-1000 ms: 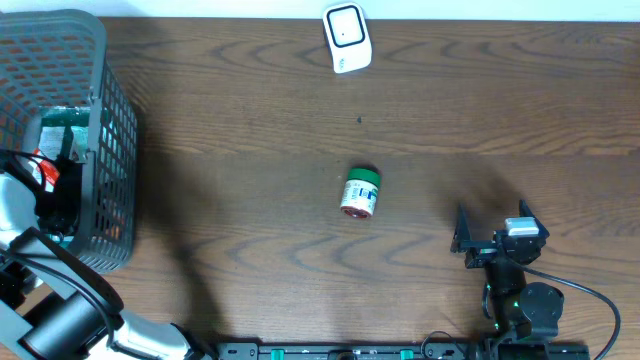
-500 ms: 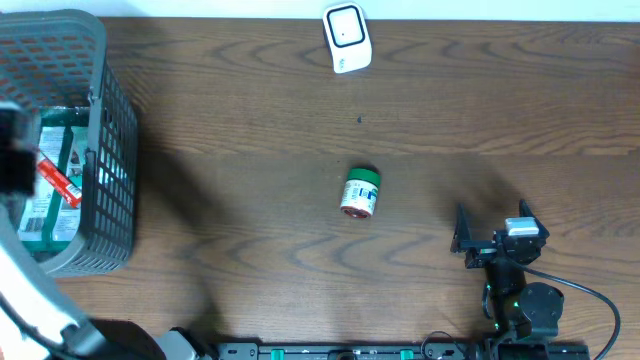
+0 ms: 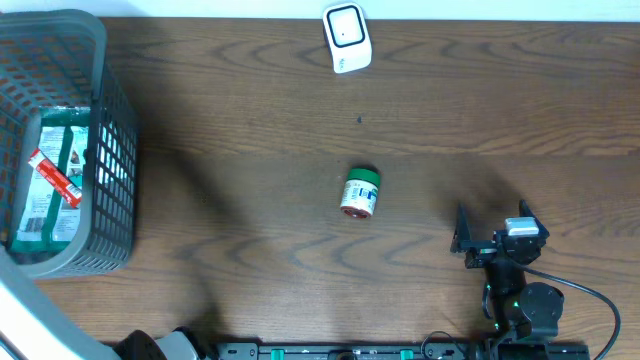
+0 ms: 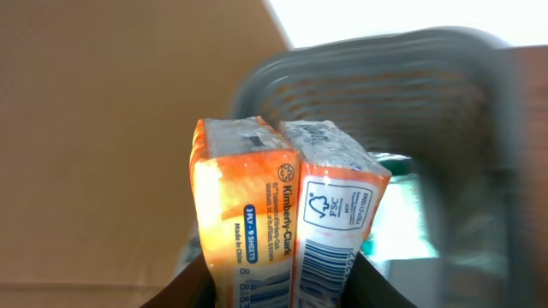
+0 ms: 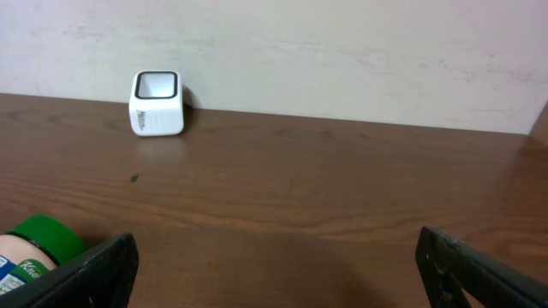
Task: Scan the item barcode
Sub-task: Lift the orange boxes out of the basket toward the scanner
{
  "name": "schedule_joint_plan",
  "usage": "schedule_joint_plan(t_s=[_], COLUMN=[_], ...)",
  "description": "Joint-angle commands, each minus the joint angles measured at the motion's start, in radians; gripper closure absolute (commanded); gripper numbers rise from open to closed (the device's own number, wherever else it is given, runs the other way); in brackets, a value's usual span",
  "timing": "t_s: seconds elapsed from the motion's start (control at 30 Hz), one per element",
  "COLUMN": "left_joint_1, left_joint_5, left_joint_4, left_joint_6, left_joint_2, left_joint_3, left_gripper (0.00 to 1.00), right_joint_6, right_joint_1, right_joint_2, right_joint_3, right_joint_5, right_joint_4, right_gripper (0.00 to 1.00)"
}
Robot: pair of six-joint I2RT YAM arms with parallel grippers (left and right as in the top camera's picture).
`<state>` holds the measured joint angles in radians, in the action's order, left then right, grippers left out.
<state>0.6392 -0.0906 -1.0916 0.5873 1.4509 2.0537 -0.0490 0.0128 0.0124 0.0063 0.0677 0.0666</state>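
Though most of what I can see is bare brown wood, the surface carries a few things, the largest being a grey mesh basket at its left edge. Only a pale, blurred stretch of the left arm crosses the near left corner. The right end effector sits low near the front edge toward the right corner, with its two dark fingers spread wide and nothing between them. The left end effector shows only in its own wrist view, where its dark fingers press in from either side on an orange tissue pack. The pack is held upright and clear of the surface, with the basket's rim blurred behind it. It looks like two wrapped bundles side by side, with white and blue printing on the end facing the camera and a barcode low on the right bundle, partly cut off at the bottom. Inside the basket a green-and-white packet lies flat, and a slim red-and-white packet lies across it at a slant. A small jar with a green lid lies on its side near the middle of the surface, well apart from everything else. The white scanner stands at the far edge, about midway along it.
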Motion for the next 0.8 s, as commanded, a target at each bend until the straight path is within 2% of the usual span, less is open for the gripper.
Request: schedule_joint_plan(t_s=[0.0, 0.13, 0.33, 0.53, 0.77], left_joint_1=[-0.112, -0.261, -0.497, -0.697, -0.783], left_joint_5=[-0.005, -0.005, -0.006, -0.05, -0.181], left_joint_4=[-0.053, -0.124, -0.256, -0.385, -0.408], left_joint_6=[-0.119, -0.22, -0.451, -0.509, -0.552], left_joint_2=[-0.002, -0.002, 0.016, 0.102, 0.229], left_joint_3=[0.047, 0.08, 0.089, 0.089, 0.071], left_gripper=[0.66, 0.66, 0.66, 0.66, 0.66], right_joint_6=[-0.011, -0.011, -0.011, -0.012, -0.011], right_joint_1=[0.005, 0.005, 0.005, 0.005, 0.005], right_joint_2=[-0.006, -0.006, -0.006, -0.006, -0.006], right_joint_3=[-0.001, -0.001, -0.001, -0.001, -0.001], right_joint_5=[-0.003, -0.003, -0.003, -0.003, -0.003], right_joint_4=[0.004, 0.004, 0.004, 0.004, 0.004], right_gripper=[0.01, 0.01, 0.01, 0.01, 0.01])
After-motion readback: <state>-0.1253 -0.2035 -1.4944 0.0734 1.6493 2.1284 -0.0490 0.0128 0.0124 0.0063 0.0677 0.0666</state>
